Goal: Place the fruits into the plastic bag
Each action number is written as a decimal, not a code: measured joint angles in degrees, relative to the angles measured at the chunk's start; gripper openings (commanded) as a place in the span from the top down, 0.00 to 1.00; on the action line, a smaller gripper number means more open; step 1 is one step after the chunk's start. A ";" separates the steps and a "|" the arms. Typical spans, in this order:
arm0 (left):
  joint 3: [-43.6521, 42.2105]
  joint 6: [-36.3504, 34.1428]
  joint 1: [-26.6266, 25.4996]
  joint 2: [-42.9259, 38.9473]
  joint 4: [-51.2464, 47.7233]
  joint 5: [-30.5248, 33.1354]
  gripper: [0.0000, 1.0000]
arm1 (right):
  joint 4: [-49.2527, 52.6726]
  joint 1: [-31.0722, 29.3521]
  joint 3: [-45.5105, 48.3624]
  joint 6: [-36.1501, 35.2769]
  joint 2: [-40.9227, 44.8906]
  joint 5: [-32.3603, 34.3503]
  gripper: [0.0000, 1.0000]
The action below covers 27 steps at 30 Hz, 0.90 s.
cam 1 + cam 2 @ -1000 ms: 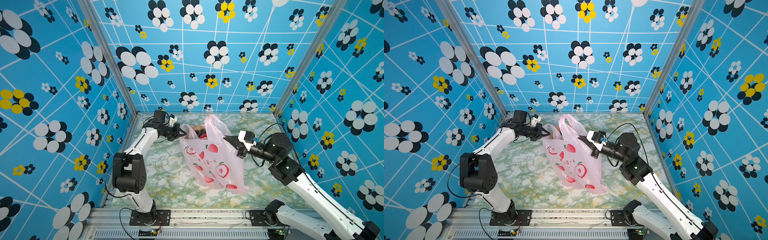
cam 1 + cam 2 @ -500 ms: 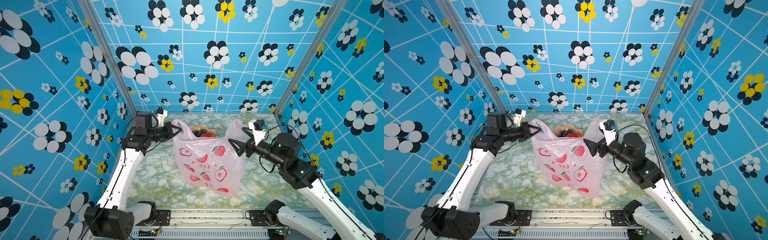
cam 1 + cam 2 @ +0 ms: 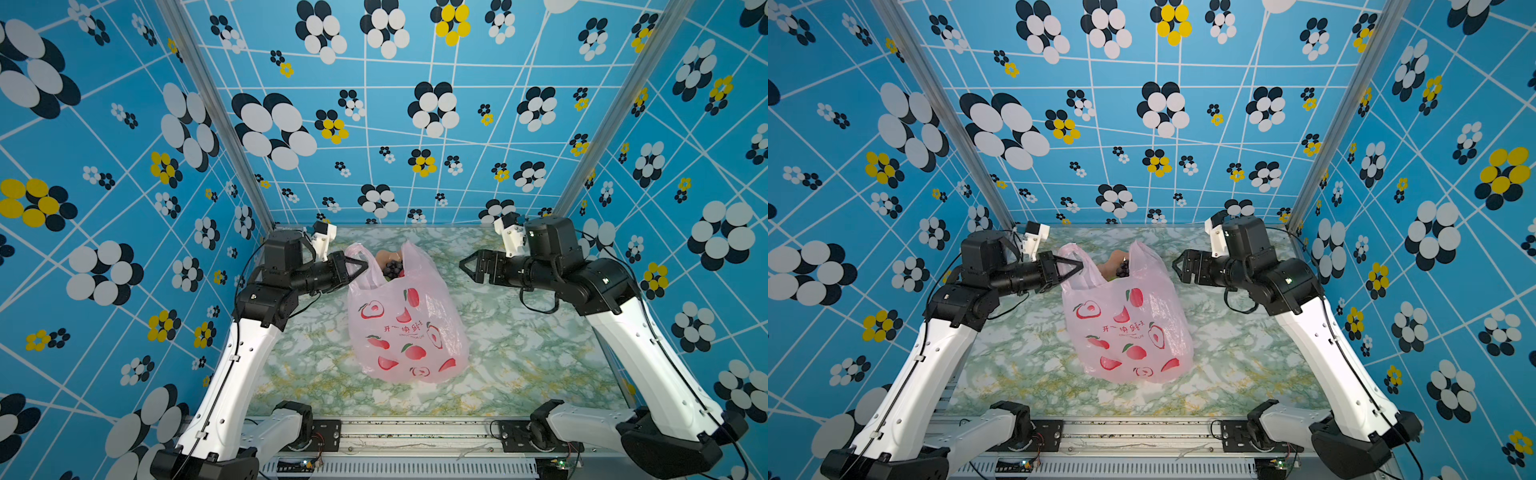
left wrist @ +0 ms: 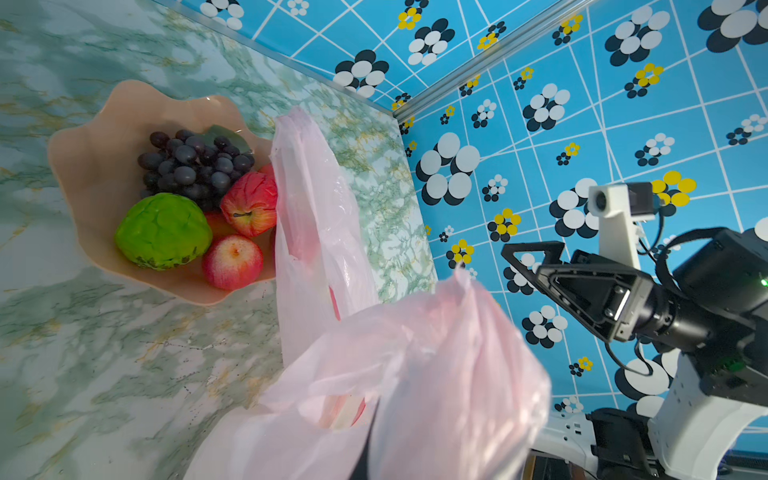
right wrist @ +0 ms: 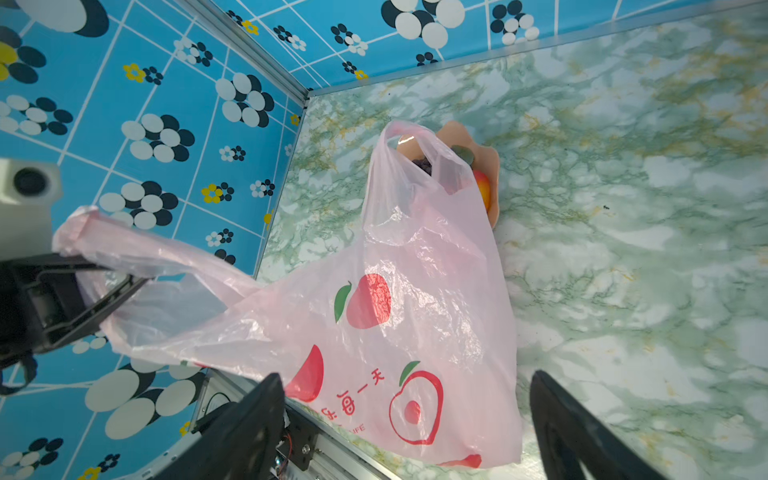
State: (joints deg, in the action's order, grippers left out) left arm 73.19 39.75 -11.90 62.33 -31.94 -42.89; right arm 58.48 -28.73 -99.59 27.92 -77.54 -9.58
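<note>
The pale-pink plastic bag point(image 3: 407, 328) point(image 3: 1129, 328) stands slumped on the marble table in both top views. My left gripper point(image 3: 365, 266) point(image 3: 1079, 266) is shut on its left handle and holds it up. The right handle point(image 3: 409, 253) stands free. My right gripper point(image 3: 464, 266) point(image 5: 409, 415) hangs open to the right of the bag, apart from it. Behind the bag the fruits lie in a peach bowl point(image 4: 83, 166): grapes point(image 4: 191, 166), a bumpy green fruit point(image 4: 163, 230) and two red apples point(image 4: 249, 203) point(image 4: 232, 262). The bag hides the left fingers in the left wrist view.
Blue flowered walls close in the table on three sides, with metal corner posts point(image 3: 216, 112) at the back. The arm bases sit on a rail point(image 3: 415, 436) along the front edge. Bare marble point(image 3: 532, 353) lies to the right of the bag.
My right gripper has opened, let go of the bag's right handle and drawn back to the right. The bag's mouth has narrowed. The left gripper keeps its hold on the left handle.
</note>
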 measured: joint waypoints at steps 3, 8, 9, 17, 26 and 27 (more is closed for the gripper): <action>0.07 -0.31 -1.25 -0.07 -0.22 -0.02 1.00 | 1.79 -0.07 -6.16 -0.85 -7.63 -1.81 0.13; 0.07 -0.33 -1.79 -0.04 -0.61 -0.04 1.00 | 5.40 -2.32 -18.43 -4.85 -22.64 -1.77 0.12; 0.07 -0.33 -1.90 -0.04 -0.72 -0.04 1.00 | 6.12 -2.78 -20.61 -5.68 -25.18 -1.33 0.13; 1.27 -0.35 -3.76 0.79 -1.01 -0.07 1.00 | 12.07 -3.91 -37.35 -10.62 -42.51 2.67 0.13; 1.27 -0.35 -4.37 1.64 -1.01 0.07 1.00 | 16.94 -5.51 -50.77 -12.59 -52.59 4.24 0.16; 1.25 -0.33 -4.37 1.66 -1.03 0.07 1.00 | 17.20 -5.57 -50.90 -12.61 -52.98 4.50 0.16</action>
State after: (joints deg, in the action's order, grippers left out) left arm 74.43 39.42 -16.27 63.99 -32.97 -42.83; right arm 75.68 -34.30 -150.50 15.31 -130.52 -5.08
